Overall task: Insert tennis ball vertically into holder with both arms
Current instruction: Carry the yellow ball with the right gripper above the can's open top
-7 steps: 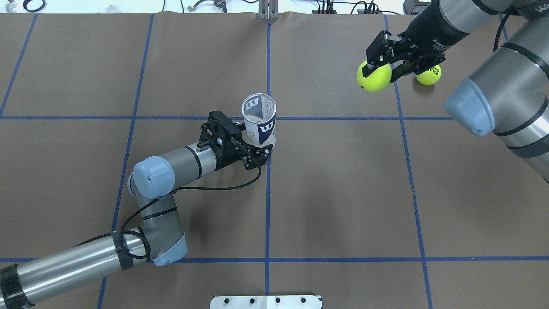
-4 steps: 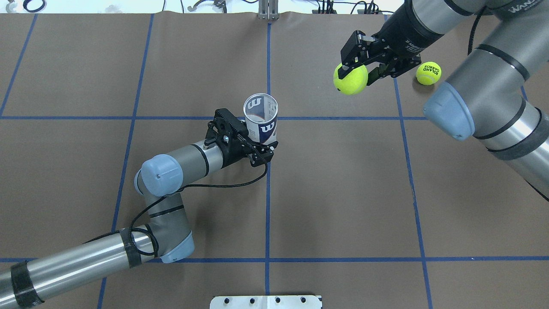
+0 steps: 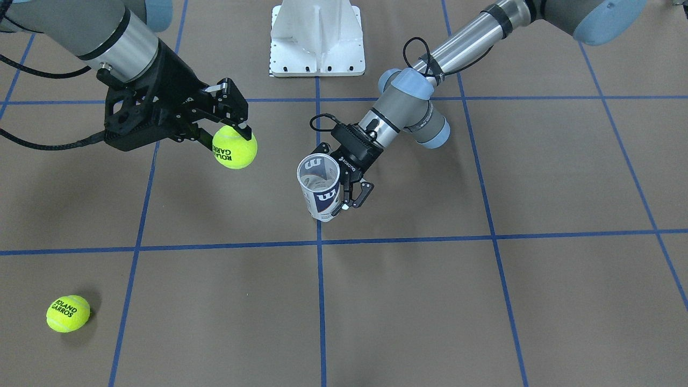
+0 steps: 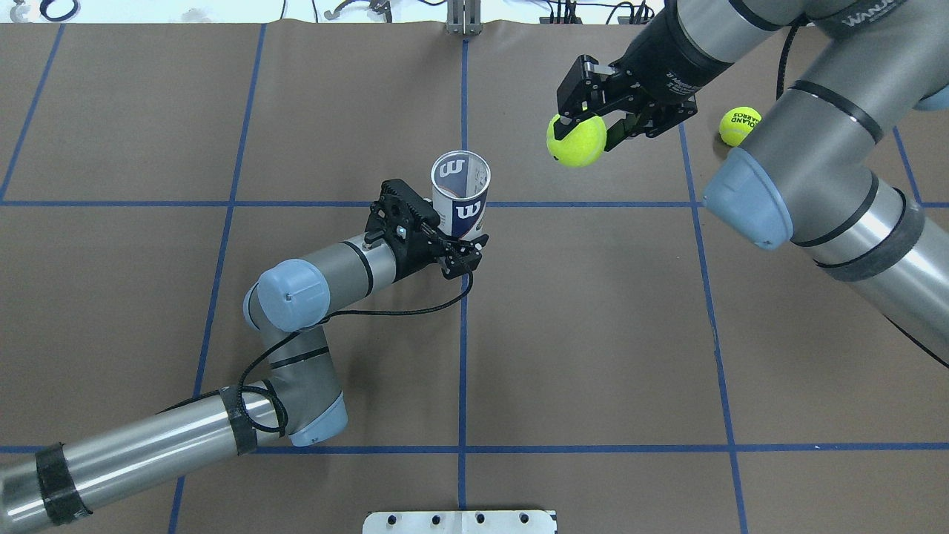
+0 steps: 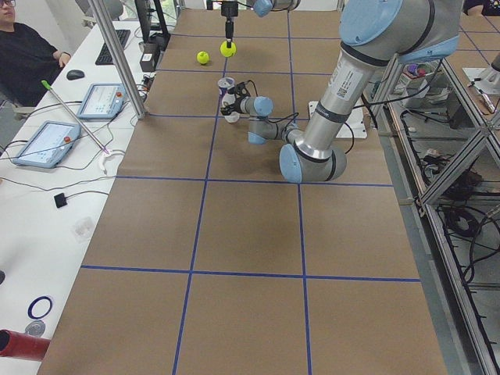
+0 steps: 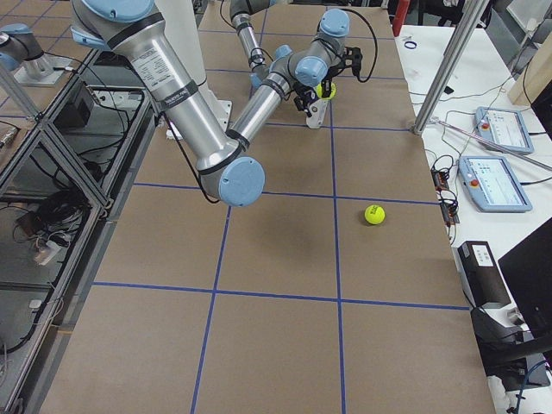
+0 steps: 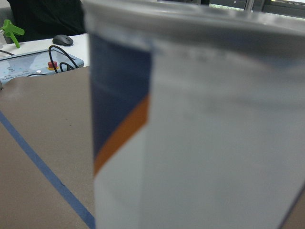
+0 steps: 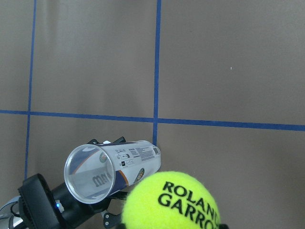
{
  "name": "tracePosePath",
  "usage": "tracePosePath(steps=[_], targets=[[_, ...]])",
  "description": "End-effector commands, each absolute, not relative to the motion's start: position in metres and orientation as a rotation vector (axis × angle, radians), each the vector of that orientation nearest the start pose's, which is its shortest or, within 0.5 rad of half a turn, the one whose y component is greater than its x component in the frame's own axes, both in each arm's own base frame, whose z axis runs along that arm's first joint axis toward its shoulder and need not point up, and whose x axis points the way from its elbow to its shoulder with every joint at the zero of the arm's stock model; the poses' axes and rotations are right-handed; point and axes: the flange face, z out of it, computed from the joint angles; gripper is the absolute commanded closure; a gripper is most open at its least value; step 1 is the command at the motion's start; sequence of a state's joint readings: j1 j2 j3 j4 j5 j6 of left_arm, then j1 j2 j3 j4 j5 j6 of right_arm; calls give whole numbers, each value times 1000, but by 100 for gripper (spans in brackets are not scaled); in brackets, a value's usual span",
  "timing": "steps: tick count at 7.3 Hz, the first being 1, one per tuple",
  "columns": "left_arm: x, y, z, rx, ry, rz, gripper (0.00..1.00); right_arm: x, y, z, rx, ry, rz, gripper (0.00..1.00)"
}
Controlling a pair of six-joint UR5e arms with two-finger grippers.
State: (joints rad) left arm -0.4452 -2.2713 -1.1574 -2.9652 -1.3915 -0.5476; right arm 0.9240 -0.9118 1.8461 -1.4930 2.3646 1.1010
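Inside open left pincer (image 4: 465, 241): holder (image 4: 461, 200) upright, on the table; right pincer (image 4: 586, 130) clamps tennis ball (image 4: 575, 142), apart.

Robotics lab: two arms (image 4: 319, 271) at a paper-covered table (image 5: 234, 234) with blue tape grid (image 4: 462, 334). Left-side view: white bench (image 5: 31, 211) at 9 o'clock with teach pendants (image 5: 99, 100), keyboard (image 5: 115, 45), mouse (image 5: 75, 75), cables (image 5: 47, 183); operator (image 5: 23, 51) at 11 o'clock; metal racks (image 5: 461, 156) at 3 o'clock.

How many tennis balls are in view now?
2. One tennis ball is held in the right jaws; the other ball lies loose on the table to their right. The holder looks empty.
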Motion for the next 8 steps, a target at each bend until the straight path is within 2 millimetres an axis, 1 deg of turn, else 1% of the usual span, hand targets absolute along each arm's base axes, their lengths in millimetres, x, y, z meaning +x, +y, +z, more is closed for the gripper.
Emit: tracePosePath(steps=[1, 2, 3, 4, 5, 6, 8], targets=[[596, -459, 265, 1233, 1153, 277, 22, -343, -526, 111, 80, -1179, 20, 100], [594, -462, 265, 1236, 1150, 274, 22, -361, -541, 95, 85, -1171, 22, 100], [594, -462, 265, 1237, 1152, 273, 22, -373, -555, 84, 79, -1163, 27, 100], [593, -462, 262, 1240, 1155, 272, 22, -381, -564, 76, 79, -1158, 30, 100], [594, -462, 258, 1242, 1159, 271, 22, -392, -571, 71, 117, -1155, 37, 100], [594, -462, 256, 1243, 1163, 270, 22, -415, -572, 78, 121, -1171, 49, 100], [594, -462, 255, 1244, 1164, 270, 22, -431, -562, 78, 111, -1181, 48, 100]])
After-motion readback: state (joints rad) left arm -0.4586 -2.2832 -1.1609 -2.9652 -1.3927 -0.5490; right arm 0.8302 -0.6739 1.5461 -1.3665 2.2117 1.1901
